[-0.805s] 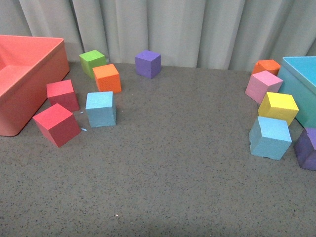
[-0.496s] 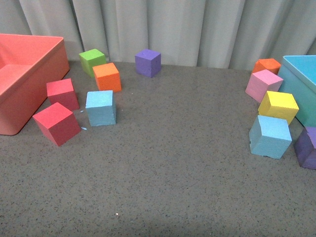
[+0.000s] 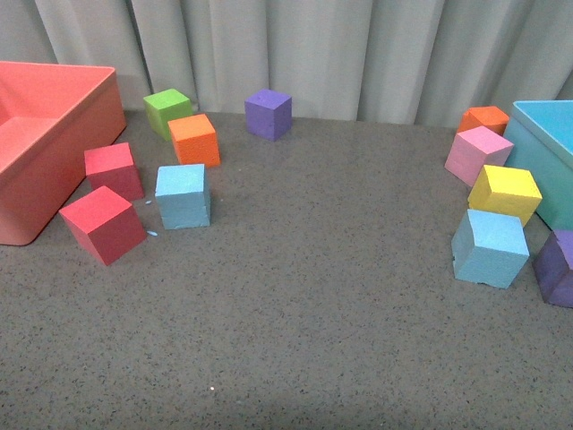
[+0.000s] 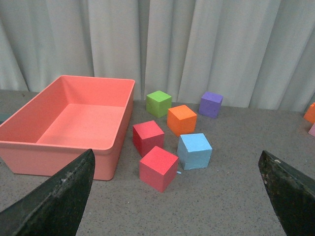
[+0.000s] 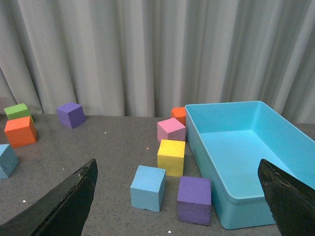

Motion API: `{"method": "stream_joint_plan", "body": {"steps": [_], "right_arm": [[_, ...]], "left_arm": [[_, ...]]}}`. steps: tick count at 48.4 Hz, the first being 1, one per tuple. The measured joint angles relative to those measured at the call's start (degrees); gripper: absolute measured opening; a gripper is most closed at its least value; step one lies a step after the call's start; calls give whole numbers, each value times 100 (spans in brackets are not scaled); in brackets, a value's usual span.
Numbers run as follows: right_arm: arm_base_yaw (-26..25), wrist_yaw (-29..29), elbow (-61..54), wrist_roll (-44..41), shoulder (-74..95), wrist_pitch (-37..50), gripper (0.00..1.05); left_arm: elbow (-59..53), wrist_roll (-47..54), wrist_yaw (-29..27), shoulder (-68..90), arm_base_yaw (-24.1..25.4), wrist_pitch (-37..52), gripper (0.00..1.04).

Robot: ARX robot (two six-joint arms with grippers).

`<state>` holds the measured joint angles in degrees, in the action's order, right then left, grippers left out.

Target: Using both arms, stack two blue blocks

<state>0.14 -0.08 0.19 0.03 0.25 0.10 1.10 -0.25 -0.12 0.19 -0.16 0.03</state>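
Two sky-blue blocks rest apart on the grey table. The left blue block (image 3: 183, 195) (image 4: 194, 151) stands beside two red cubes. The right blue block (image 3: 489, 248) (image 5: 148, 188) has a small notch in its lower edge and sits between a yellow cube and a purple cube. Neither arm shows in the front view. My left gripper (image 4: 176, 157) is open, well back from the left block, with nothing between its fingers (image 4: 59, 196). Open too, my right gripper (image 5: 177, 161) hangs back from the right block, its fingers (image 5: 285, 196) empty.
A salmon bin (image 3: 85, 125) (image 4: 64, 147) stands at the far left, a turquoise bin (image 3: 537, 157) (image 5: 216, 196) at the far right. Red cubes (image 3: 104, 224), orange (image 3: 194, 141), green (image 3: 167, 111), purple (image 3: 268, 114), pink (image 3: 478, 154), yellow (image 3: 504, 194) and another purple (image 3: 557, 269) ring the blocks. A curtain closes the back.
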Motion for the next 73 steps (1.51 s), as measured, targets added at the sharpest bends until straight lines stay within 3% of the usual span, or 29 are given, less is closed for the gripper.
{"method": "stream_joint_plan", "body": {"steps": [8, 11, 15, 20, 25, 33, 46, 57, 73], "right_arm": [[17, 94, 2, -28, 15, -20, 95], [415, 1272, 175, -577, 439, -293, 95], [697, 2096, 369, -1027, 1471, 39, 95], [581, 1915, 741, -1001, 3244, 981, 95], [426, 1464, 1622, -433, 5628, 1657, 95], [389, 914, 3115, 479, 8255, 855, 95], [380, 570, 4905, 1290, 10371, 103, 95], [573, 407, 6011, 1655, 11416, -562, 95], [699, 402, 6679, 1742, 12122, -1047, 95]], "left_arm": [[0, 0, 0, 0, 0, 0, 98], [0, 0, 0, 0, 0, 0, 98], [0, 0, -4, -2, 0, 0, 98], [0, 0, 0, -4, 0, 0, 98], [0, 0, -2, -4, 0, 0, 98], [0, 0, -2, -4, 0, 0, 98], [0, 0, -2, -4, 0, 0, 98], [0, 0, -2, -4, 0, 0, 98], [0, 0, -2, -4, 0, 0, 98]]}}
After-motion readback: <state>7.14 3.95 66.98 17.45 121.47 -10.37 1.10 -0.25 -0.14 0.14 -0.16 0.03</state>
